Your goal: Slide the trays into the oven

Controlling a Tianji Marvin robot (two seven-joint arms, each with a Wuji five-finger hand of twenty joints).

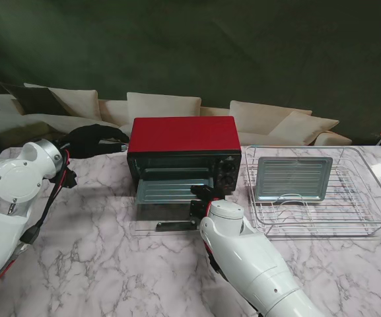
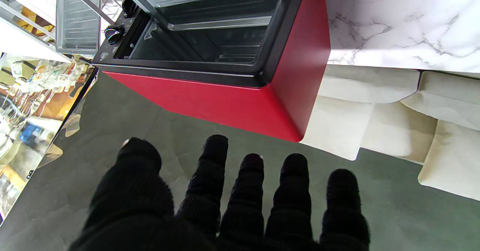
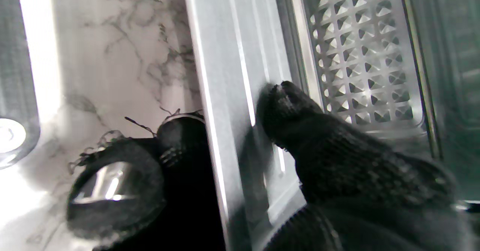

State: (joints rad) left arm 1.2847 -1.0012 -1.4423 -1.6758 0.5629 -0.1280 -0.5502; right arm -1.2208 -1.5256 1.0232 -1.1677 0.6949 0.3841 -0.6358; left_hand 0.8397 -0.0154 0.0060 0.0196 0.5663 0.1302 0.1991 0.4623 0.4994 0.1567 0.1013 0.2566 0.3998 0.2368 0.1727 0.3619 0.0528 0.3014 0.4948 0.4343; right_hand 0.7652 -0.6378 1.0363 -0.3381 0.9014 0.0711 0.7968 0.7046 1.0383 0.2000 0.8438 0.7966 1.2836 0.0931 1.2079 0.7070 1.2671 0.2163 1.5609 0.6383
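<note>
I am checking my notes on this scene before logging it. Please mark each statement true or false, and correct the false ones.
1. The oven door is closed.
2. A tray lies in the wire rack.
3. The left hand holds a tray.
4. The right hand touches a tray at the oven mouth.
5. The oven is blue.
1. False. The oven door is open, folded down toward me.
2. True. One tray lies in the wire rack.
3. False. The left hand is open, holding nothing.
4. True. The right hand grips the partly inserted tray.
5. False. It is red.
</note>
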